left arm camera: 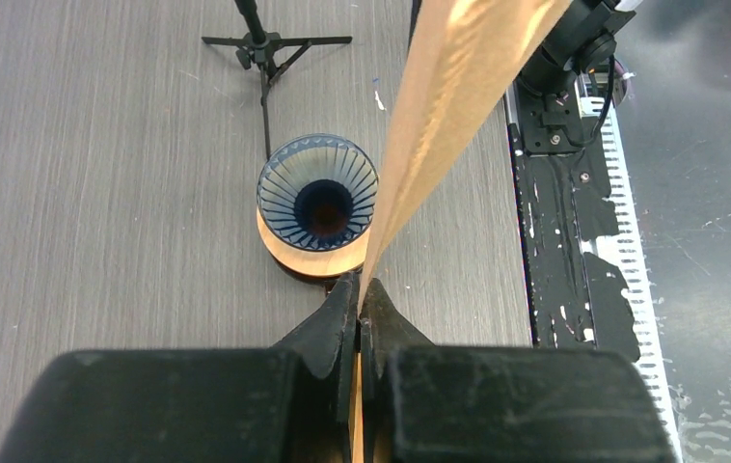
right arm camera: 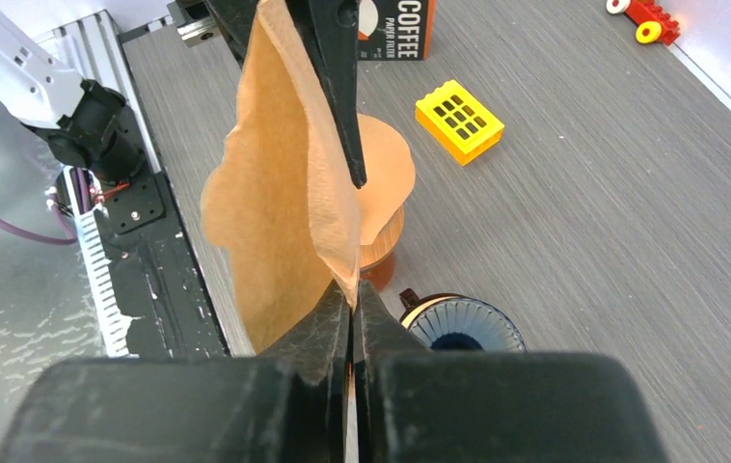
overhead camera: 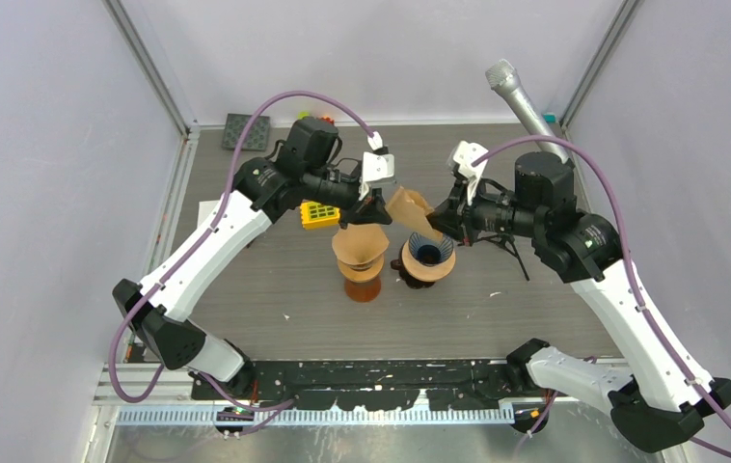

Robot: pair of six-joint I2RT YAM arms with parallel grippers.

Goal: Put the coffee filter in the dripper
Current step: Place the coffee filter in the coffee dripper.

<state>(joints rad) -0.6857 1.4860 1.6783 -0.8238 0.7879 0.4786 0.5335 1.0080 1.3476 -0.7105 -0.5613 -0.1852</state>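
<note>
- The desk (overhead camera: 246,309) carries everything. Both arms reach over its middle, so the work is done between them.
- The left arm (overhead camera: 217,231) comes in from the left. The left jaws are clenched flat on one edge of the coffee filter (overhead camera: 408,208), as its wrist view shows.
- The right arm (overhead camera: 622,289) comes from the other side. The right jaws look pinched on another edge of the same paper. We judge that the two grips serve to pull the folded cone open.
- The wooden holder (overhead camera: 360,253), with a stack of spare filters on it, stands just left of the dripper, near enough for picking.
- The dripper (overhead camera: 426,256), blue and ribbed on a wooden ring, stands upright with nothing in it.
- The coffee filter hangs tilted in the air, close above the dripper and a little behind it. It is not inside, so it is not yet placed.
- The yellow brick (overhead camera: 320,214) lies just behind the holder. We think it plays no part.
</note>
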